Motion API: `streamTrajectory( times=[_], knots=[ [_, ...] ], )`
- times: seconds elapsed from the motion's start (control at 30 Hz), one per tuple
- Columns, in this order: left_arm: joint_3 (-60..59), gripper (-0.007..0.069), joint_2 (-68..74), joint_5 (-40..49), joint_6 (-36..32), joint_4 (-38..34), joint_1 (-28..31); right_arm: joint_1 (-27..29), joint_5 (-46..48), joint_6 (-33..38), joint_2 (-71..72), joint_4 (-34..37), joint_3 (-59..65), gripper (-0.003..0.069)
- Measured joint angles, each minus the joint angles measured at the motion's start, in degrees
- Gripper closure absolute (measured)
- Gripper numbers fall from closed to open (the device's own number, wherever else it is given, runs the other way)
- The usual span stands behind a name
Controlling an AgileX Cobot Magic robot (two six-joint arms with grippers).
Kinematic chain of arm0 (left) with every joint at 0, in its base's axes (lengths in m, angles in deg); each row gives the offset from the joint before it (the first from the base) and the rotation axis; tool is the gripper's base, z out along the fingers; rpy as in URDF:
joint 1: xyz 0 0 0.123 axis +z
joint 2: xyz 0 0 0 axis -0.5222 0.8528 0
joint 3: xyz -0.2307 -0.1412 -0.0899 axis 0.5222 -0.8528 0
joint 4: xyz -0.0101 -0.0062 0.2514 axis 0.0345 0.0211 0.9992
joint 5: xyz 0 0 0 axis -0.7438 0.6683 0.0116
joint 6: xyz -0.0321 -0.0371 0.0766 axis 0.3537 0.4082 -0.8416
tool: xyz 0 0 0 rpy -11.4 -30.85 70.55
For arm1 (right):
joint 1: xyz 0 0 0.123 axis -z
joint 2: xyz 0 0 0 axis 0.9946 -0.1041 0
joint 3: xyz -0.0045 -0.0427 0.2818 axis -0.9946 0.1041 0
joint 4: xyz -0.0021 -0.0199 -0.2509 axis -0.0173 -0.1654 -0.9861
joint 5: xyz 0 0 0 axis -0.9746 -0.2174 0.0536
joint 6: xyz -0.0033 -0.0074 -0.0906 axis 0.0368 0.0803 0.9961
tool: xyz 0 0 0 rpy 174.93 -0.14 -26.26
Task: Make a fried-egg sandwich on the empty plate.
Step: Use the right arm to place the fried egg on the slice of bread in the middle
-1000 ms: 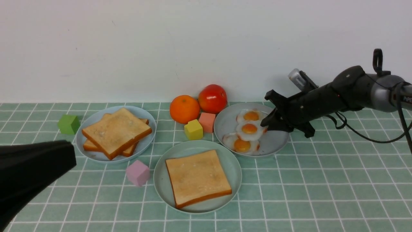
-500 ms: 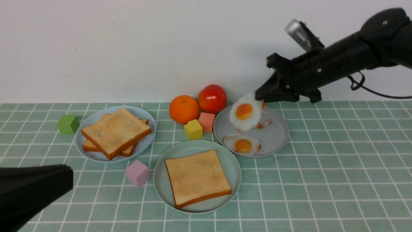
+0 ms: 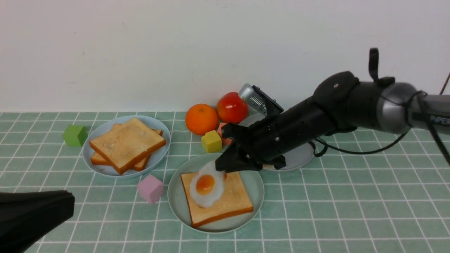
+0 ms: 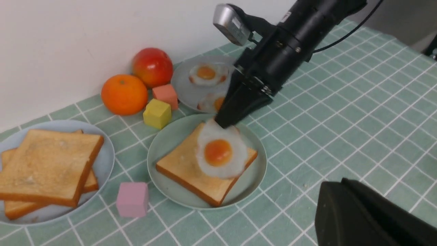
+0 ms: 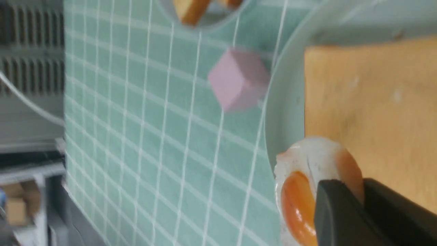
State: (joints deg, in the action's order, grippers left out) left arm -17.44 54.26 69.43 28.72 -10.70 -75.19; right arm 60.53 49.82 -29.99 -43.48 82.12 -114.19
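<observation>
Under my right claw (image 3: 222, 170): fried egg (image 3: 206, 188), pinched at rim, hanging over toast slice (image 3: 228, 203) on mint-green plate (image 3: 174, 192). Left claw (image 3: 68, 205) closed, well apart, high over tabletop (image 3: 351, 211).

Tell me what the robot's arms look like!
The right arm is a thick black tube with a shiny grey joint, white letters on it and thin black cables looping beside. A small silver box sits near its pointed black right gripper. The left gripper is plain matte black too.
</observation>
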Motion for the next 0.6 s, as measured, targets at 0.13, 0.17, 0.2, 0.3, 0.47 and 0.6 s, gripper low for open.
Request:
streamTrajectory(
  times=[0.13,0.17,0.2,0.3,0.47,0.6],
  knots=[
    [0.0,0.0630,0.0,0.5,0.0,0.0,0.0,0.0,-2.5,1.7,-3.0,3.1,0.0,0.0582],
    [0.0,0.0630,0.0,0.5,0.0,0.0,0.0,0.0,-2.8,1.7,-3.1,3.1,0.0,0.0582],
    [0.0,0.0629,0.0,0.6,0.0,0.0,0.0,0.0,-3.7,1.8,-3.7,3.3,0.0,0.0582],
    [0.0,0.0627,0.0,0.9,0.0,0.0,0.0,0.4,-4.6,1.8,-4.4,3.4,0.0,0.0579],
    [0.0,0.0623,0.0,1.1,0.0,-0.1,0.0,0.9,-4.6,1.8,-4.4,3.4,0.0,0.0472],
    [0.0,0.0617,0.0,1.3,0.0,-1.0,0.0,1.1,-4.0,1.8,-4.4,3.2,0.0,0.0285]
  ],
)
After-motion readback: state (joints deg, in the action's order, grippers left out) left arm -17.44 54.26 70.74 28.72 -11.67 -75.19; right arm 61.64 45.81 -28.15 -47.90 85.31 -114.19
